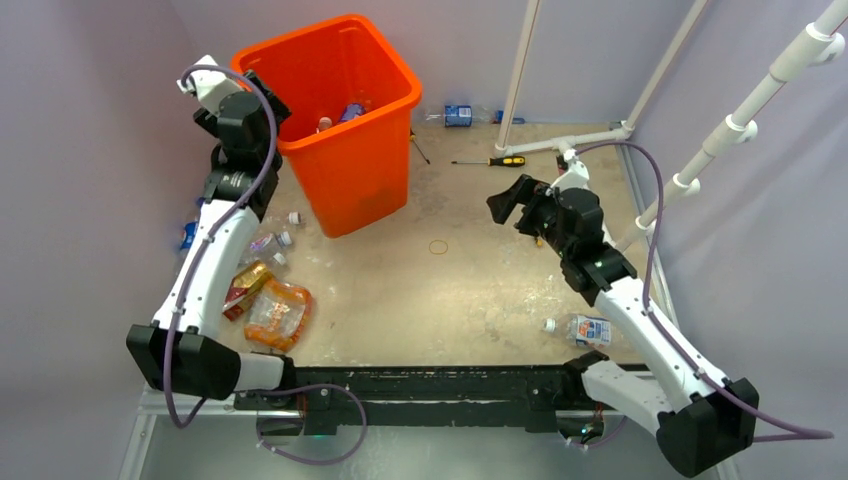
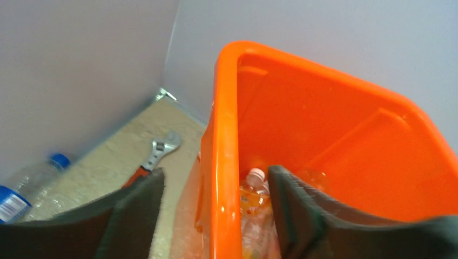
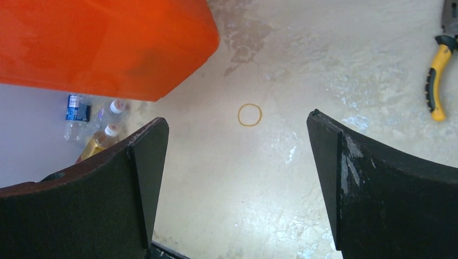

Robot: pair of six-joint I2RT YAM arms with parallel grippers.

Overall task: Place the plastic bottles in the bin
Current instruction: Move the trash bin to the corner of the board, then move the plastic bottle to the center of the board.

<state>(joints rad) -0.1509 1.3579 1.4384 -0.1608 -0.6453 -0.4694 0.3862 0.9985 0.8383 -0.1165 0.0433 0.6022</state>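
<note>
The plastic bottles [image 1: 268, 242] look light, thin, squashy and slippery. I would pinch one at the hard neck under its cap. Some lie inside the bin [image 1: 350, 170]. Others lie on the tabletop [image 1: 470, 290] beside the bin, behind it and far from it. The left gripper [image 2: 216, 178] hangs over the bin's rim, jaws apart, holding nothing. The right gripper [image 3: 237, 121] is off to the bin's side, jaws wide apart and empty.
</note>
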